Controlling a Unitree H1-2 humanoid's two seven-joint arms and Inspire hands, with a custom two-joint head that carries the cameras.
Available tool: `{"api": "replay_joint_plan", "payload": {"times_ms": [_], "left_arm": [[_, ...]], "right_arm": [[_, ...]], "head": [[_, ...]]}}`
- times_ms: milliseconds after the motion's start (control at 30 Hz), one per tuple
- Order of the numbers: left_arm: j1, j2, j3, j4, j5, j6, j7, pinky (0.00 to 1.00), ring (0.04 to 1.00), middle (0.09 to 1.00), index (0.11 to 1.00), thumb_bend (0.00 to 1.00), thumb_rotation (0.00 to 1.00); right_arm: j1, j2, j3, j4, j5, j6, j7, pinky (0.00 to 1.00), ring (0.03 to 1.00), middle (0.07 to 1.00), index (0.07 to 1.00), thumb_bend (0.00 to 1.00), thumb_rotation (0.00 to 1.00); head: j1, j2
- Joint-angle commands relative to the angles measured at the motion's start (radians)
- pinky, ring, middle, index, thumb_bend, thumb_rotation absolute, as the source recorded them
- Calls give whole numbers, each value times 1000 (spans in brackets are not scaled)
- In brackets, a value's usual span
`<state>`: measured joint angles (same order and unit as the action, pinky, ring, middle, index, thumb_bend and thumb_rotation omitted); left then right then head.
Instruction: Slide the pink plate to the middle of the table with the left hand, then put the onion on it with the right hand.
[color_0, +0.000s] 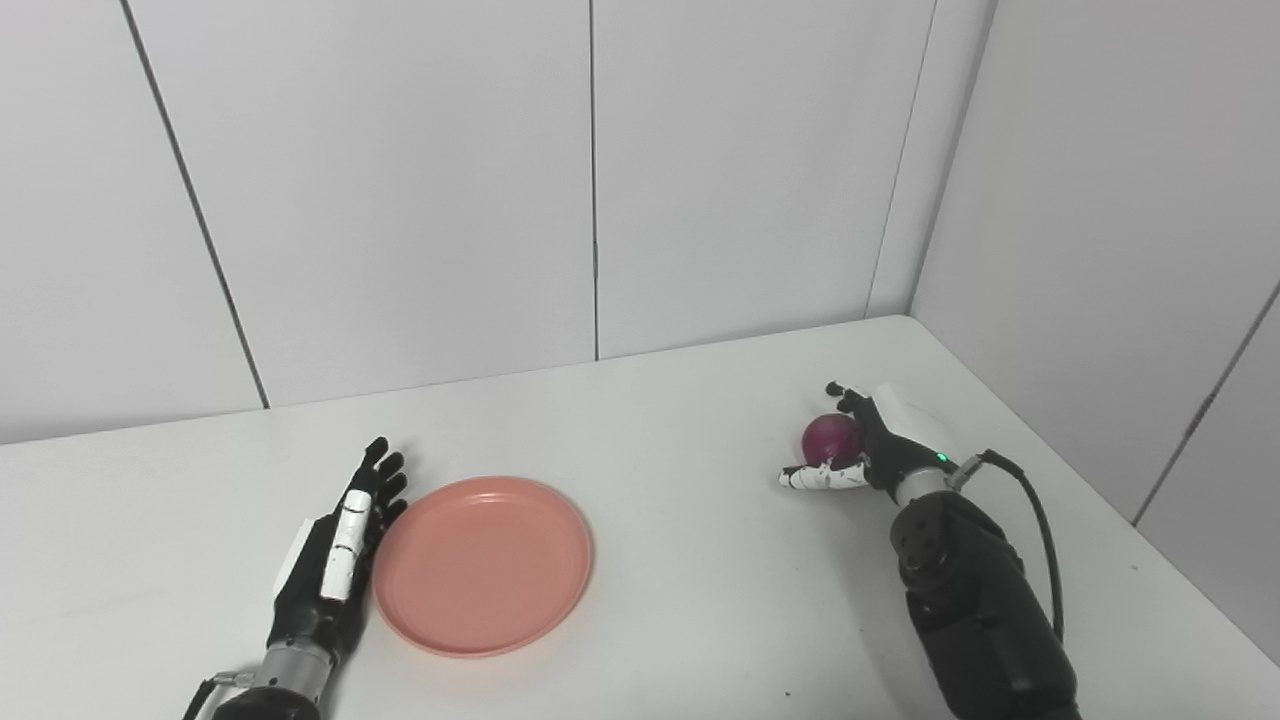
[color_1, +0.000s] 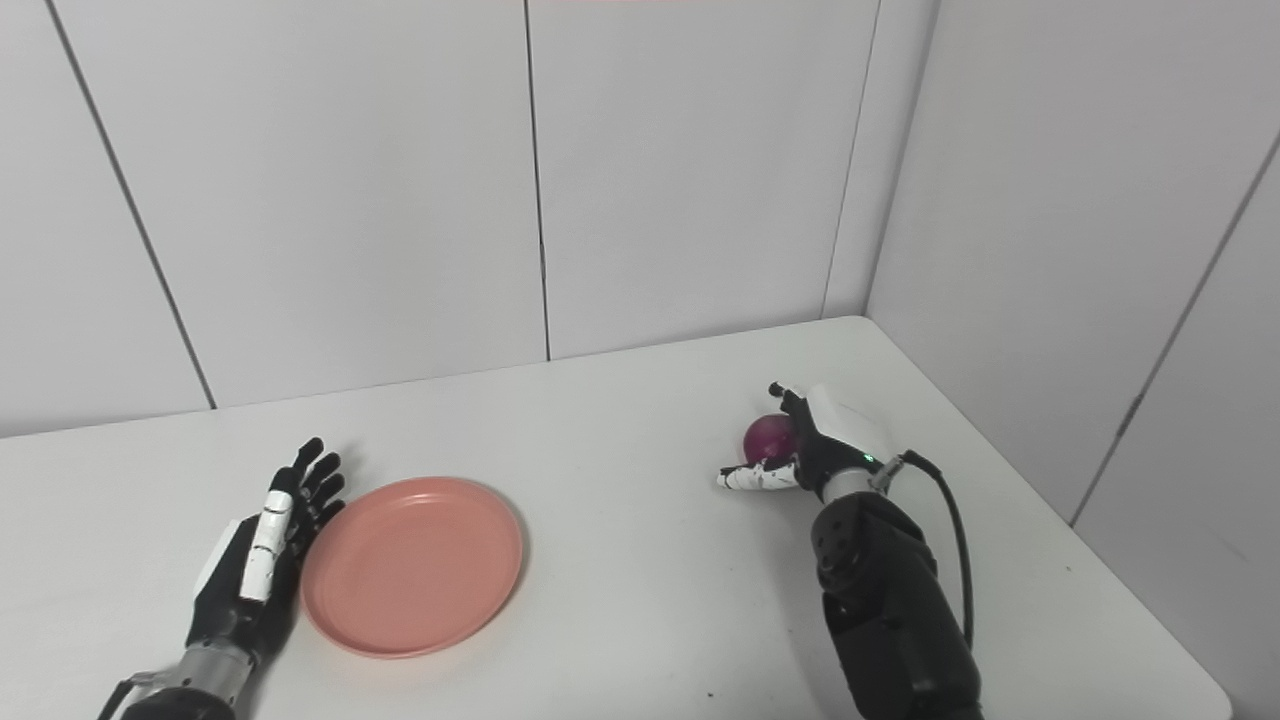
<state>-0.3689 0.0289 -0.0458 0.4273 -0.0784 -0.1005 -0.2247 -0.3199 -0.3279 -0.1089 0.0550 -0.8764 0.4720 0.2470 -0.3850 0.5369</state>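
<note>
well, from the left eye view the pink plate (color_0: 483, 566) lies flat on the white desk (color_0: 680, 600), left of the middle, and the left robot hand (color_0: 335, 560) lies stretched out along its left rim with fingers straight and apart, holding nothing. it looks to be touching the rim or just beside it; i cannot tell which. over on the right, the right robot hand (color_0: 862, 448) is cupped round the purple onion (color_0: 831, 438), thumb out underneath and fingers curling over the top. whether the onion is clamped or only cradled on the desk i cannot tell.

from the right eye view the plate (color_1: 412, 566) plainly sits short of the centre, well apart from the onion (color_1: 770, 437). that is the worry: if the onion is carried over now, it has a long way to travel to a plate that may yet need pushing. a round, smooth onion in a loose curl of fingers could roll out, and the desk edge is near on that side. a flat-handed shove on the plate could also skid it too far or turn it, since nothing grips it.
</note>
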Motion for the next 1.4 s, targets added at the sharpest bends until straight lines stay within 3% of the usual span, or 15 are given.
{"api": "replay_joint_plan", "payload": {"times_ms": [0,167,267,500,633,833,900,967,1100,1367], "left_arm": [[-13,6,-4,-29,5,-27,0,957,975,976,981,655,1000],[-11,4,-5,-36,6,-21,2,952,973,974,981,652,1000],[-9,2,-6,-43,7,-15,3,954,974,974,982,653,1000],[-5,1,-8,-56,5,-9,2,949,970,972,980,649,1000],[-4,2,-12,-64,6,-1,0,955,975,977,982,648,1000],[0,-2,-15,-81,5,13,3,960,976,979,982,646,1000],[1,-2,-17,-85,6,16,4,961,976,978,981,639,1000],[1,-2,-17,-84,6,13,4,960,976,978,982,636,1000],[0,-3,-16,-82,5,9,6,956,974,975,980,637,1000],[1,-3,-19,-93,6,23,7,962,976,978,981,637,1000]], "right_arm": [[-48,-16,8,-13,8,-4,-50,662,750,805,850,824,342],[-46,-30,39,16,37,-10,-97,673,763,799,832,803,210],[-41,-40,58,23,53,-14,-119,626,728,776,816,790,130],[-33,-62,93,19,86,-11,-141,594,710,759,795,782,77],[-33,-67,101,22,92,-6,-151,494,620,708,781,753,15],[-31,-68,98,29,111,-6,-181,426,568,677,754,675,0],[-33,-62,92,33,117,-4,-188,345,477,580,726,589,0],[-33,-59,89,33,129,-5,-195,367,425,547,699,529,0],[-33,-53,81,35,163,-8,-219,422,423,535,649,518,0],[-30,-49,86,37,188,-39,-310,348,387,502,563,512,0]], "head": [[1,1],[3,4],[2,4],[4,11],[5,14],[11,19],[11,19],[11,19],[11,19],[12,17]]}}
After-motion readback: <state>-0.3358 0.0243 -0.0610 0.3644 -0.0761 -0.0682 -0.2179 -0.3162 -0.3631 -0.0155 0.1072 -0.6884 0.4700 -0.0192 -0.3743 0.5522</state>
